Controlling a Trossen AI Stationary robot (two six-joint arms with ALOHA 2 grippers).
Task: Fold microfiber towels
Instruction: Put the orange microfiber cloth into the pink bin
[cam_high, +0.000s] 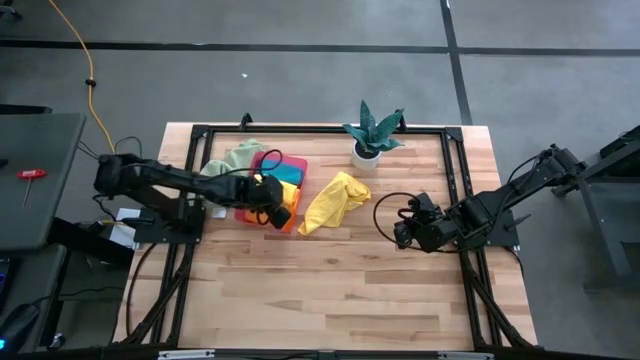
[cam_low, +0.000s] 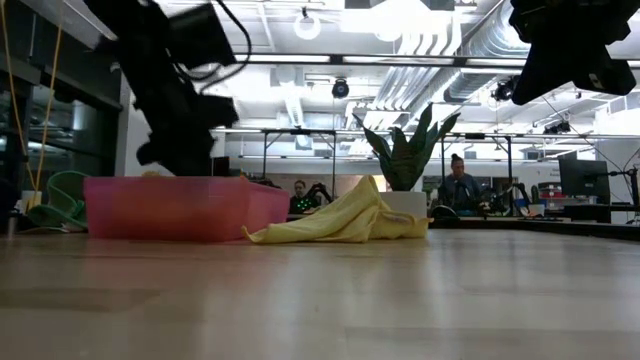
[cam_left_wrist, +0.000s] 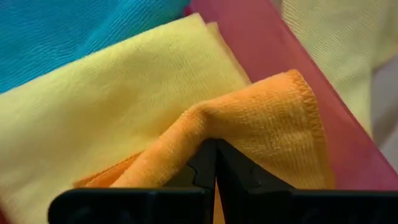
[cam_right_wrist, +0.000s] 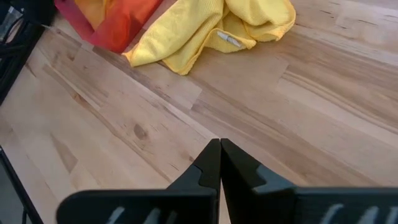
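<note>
A pink tray (cam_high: 297, 158) at the table's far left holds a teal towel (cam_left_wrist: 62, 31), a yellow towel (cam_left_wrist: 93, 112) and an orange towel (cam_left_wrist: 261, 130). My left gripper (cam_high: 281, 213) is over the tray's near right corner, shut on the orange towel. A pale green towel (cam_high: 238, 158) lies by the tray's far left side. A second yellow towel (cam_high: 335, 200) lies crumpled on the table, right of the tray. My right gripper (cam_high: 400, 228) hangs shut above bare wood, right of that towel, with nothing in it. My left gripper (cam_left_wrist: 216, 149) is shut on a raised fold of the orange towel (cam_left_wrist: 208, 124), which bunches up around the closed fingertips. The fingers slant down from the table's left. The towel lies on the yellow towel and across the tray's wall (cam_left_wrist: 348, 155). How many layers, I cannot tell.
A potted plant (cam_high: 372, 135) in a white pot stands at the far middle of the table. A black frame runs around the table top. Bare wood fills the near half. In the low view, people sit in the room beyond the table.
</note>
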